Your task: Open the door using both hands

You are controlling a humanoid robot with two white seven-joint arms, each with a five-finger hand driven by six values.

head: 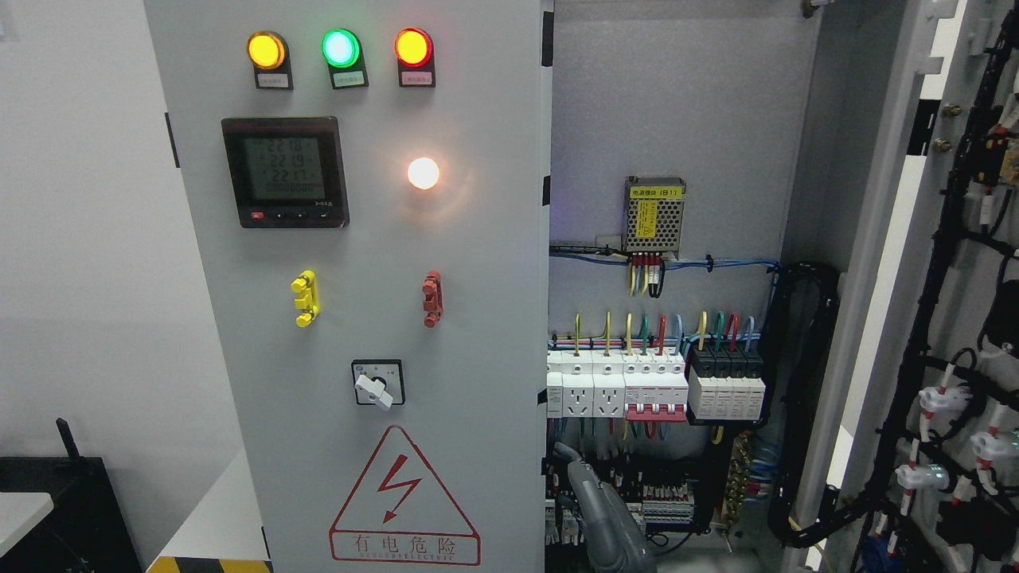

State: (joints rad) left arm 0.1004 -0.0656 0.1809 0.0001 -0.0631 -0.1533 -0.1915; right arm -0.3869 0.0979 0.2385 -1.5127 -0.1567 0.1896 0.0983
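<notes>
The grey cabinet's left door [478, 263] stands closed and fills the middle of the head view. It carries four lit lamps, a meter [285, 172], a rotary switch [378, 383] and a danger triangle. The right door [884, 239] is swung wide open at the picture's right, its inner side with black cable looms facing me. A grey robot hand [599, 501] rises from the bottom edge just right of the middle, so I take it as my right hand. It sits inside the open cabinet, close beside the left door's free edge. My left hand is out of sight.
Inside the cabinet [677, 119] are a power supply [654, 213], a row of sockets and breakers [653, 386] and coloured wires. A dark box [56, 509] sits at the lower left beside a white wall.
</notes>
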